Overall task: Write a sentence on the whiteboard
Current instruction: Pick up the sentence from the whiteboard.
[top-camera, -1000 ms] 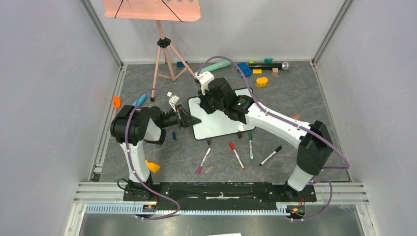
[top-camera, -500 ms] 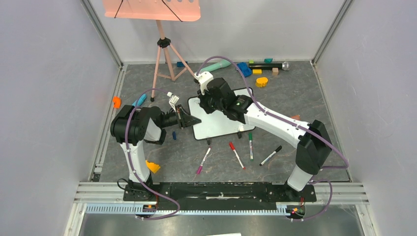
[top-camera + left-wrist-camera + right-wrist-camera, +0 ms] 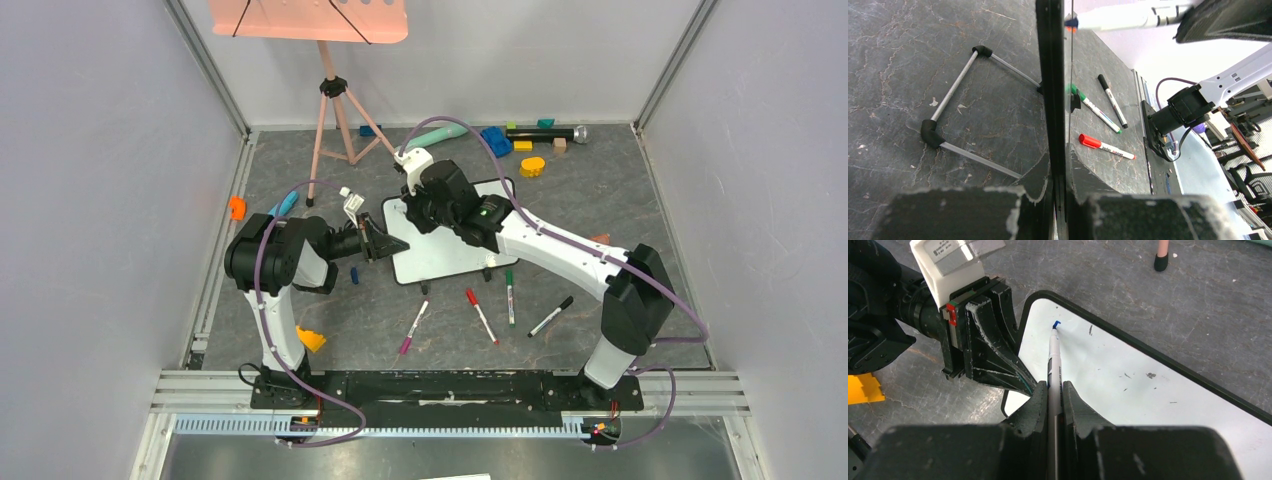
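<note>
Left gripper (image 3: 378, 243), in the top view, clamps the left edge of the whiteboard (image 3: 450, 258) at the centre of the desk (image 3: 600, 200). The right gripper (image 3: 418, 208) hovers over the board's far-left corner.

Left wrist view: the jaws pinch the black frame edge-on.

Right wrist view: the jaws are closed on a blue marker (image 3: 1053, 357), its tip at the board's corner. No sentence is visible. Writing is apparently just starting; the next move calls for light contact and a steady first stroke.

Five markers: purple marker (image 3: 413, 328), red marker (image 3: 481, 315), green marker (image 3: 509, 296) and black marker (image 3: 551, 316) by the near edge, blue marker (image 3: 1053, 355) over the whiteboard (image 3: 445, 258). One whiteboard. One stand (image 3: 333, 87), far-left corner.
</note>
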`<state>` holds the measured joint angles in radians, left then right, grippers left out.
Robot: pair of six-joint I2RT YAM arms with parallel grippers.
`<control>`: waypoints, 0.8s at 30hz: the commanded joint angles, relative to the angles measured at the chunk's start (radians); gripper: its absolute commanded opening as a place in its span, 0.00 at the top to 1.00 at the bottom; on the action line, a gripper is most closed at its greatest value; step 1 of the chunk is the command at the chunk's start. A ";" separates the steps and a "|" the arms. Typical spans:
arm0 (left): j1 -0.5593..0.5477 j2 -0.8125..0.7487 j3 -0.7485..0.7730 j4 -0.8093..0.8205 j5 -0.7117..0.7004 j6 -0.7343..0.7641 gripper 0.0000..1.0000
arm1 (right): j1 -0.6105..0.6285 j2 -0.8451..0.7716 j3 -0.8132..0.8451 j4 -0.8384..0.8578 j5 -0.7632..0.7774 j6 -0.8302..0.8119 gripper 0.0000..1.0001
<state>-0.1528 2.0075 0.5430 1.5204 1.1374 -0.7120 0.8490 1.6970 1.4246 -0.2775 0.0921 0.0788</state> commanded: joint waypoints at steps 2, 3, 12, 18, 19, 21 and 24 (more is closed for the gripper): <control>0.002 0.023 -0.020 0.037 -0.024 0.166 0.98 | 0.001 -0.033 -0.040 0.014 -0.005 0.004 1.00; 0.002 0.023 -0.018 0.037 -0.023 0.166 0.98 | 0.001 -0.035 -0.044 0.013 -0.008 0.003 1.00; 0.002 0.025 -0.018 0.037 -0.022 0.164 0.98 | 0.001 -0.046 -0.068 -0.009 -0.017 0.005 1.00; 0.002 0.025 -0.018 0.037 -0.020 0.163 0.98 | 0.002 -0.043 -0.070 -0.016 -0.027 0.007 1.00; 0.002 0.025 -0.017 0.037 -0.020 0.164 0.98 | 0.001 -0.043 -0.069 -0.018 -0.029 0.006 1.00; 0.002 0.026 -0.017 0.037 -0.020 0.163 0.98 | 0.001 -0.043 -0.069 -0.019 -0.032 0.008 1.00; 0.002 0.026 -0.015 0.037 -0.020 0.162 0.98 | 0.001 -0.042 -0.055 -0.017 -0.038 0.009 1.00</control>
<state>-0.1528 2.0075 0.5430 1.5204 1.1370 -0.7120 0.8536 1.6814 1.3643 -0.2905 0.0471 0.0853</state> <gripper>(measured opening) 0.109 0.118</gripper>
